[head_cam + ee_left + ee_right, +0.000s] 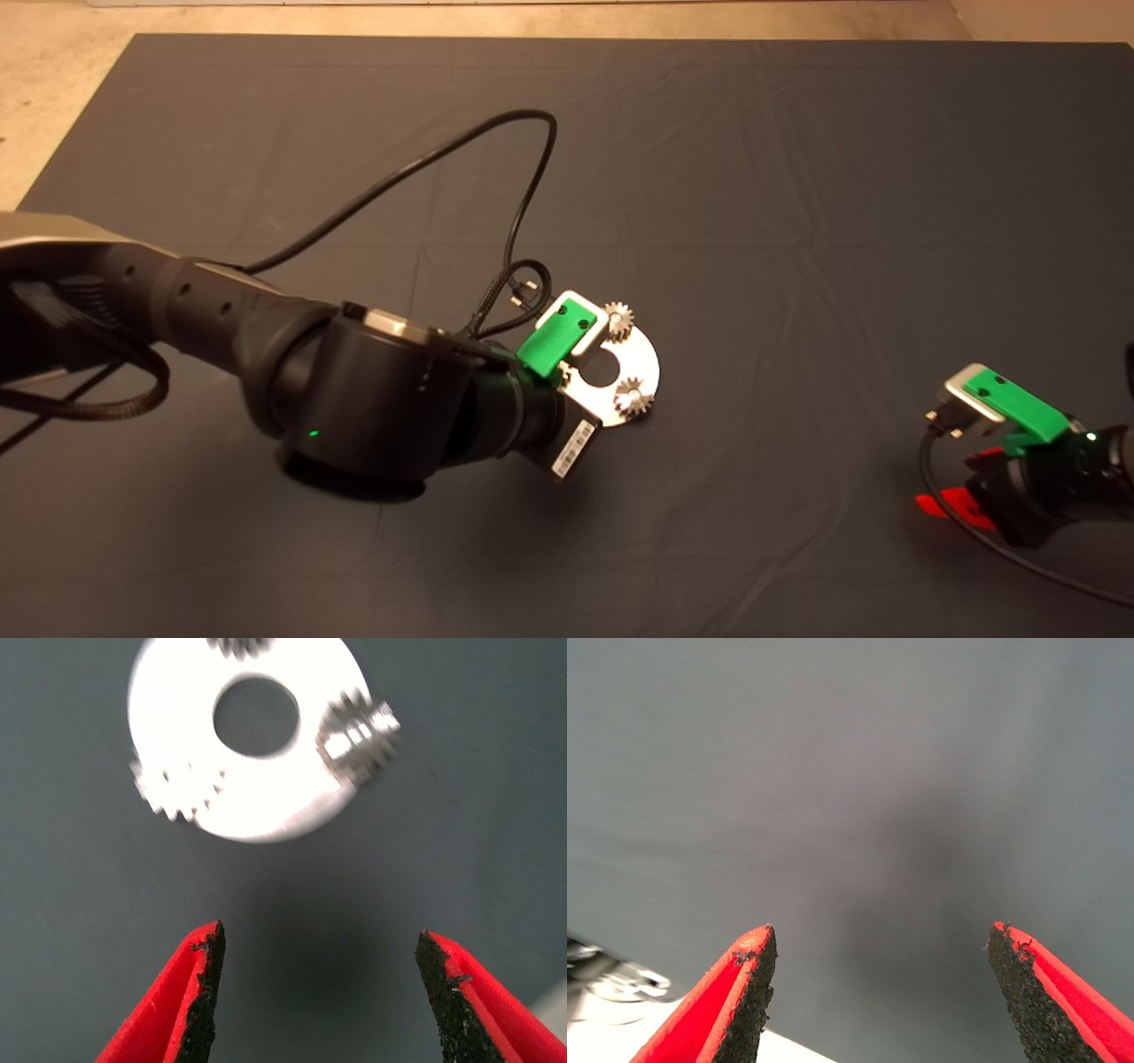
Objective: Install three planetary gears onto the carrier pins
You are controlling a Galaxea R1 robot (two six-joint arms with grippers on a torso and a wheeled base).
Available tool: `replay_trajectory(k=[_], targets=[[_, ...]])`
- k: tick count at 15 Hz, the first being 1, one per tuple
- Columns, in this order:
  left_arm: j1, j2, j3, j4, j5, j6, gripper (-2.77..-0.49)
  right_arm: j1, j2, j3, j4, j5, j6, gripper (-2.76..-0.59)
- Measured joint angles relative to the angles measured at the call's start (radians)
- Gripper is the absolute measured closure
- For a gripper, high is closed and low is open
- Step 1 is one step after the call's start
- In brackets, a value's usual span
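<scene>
A round silver carrier plate (640,359) with a central hole lies near the middle of the mat. Two small gears show on it in the head view, one at the far rim (618,319) and one at the near rim (633,397); the arm hides the rest. The left wrist view shows the plate (177,700) with three gears on it: one (359,735), one (177,790) and one (241,645) at the picture's edge. The pins are hidden under the gears. My left gripper (319,952) is open and empty, well above the mat beside the plate. My right gripper (881,943) is open over bare mat at the right.
A black cable (416,173) loops over the mat behind the left arm. The mat's far edge meets a pale floor (71,80) at the upper left. The right arm (1019,443) sits at the mat's right edge.
</scene>
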Motion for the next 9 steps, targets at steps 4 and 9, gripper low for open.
replay_trajectory(k=[4, 9], targets=[[-0.042, 0.085, 0.125, -0.142, -0.008, -0.303, -1.47, 0.043, 0.325, 0.000, 0.066, -0.069, 0.175, -1.76], [-0.064, 0.043, 0.169, -0.200, -0.001, -0.456, -1.47, 0.064, 0.447, 0.000, 0.102, -0.119, 0.462, -1.76]])
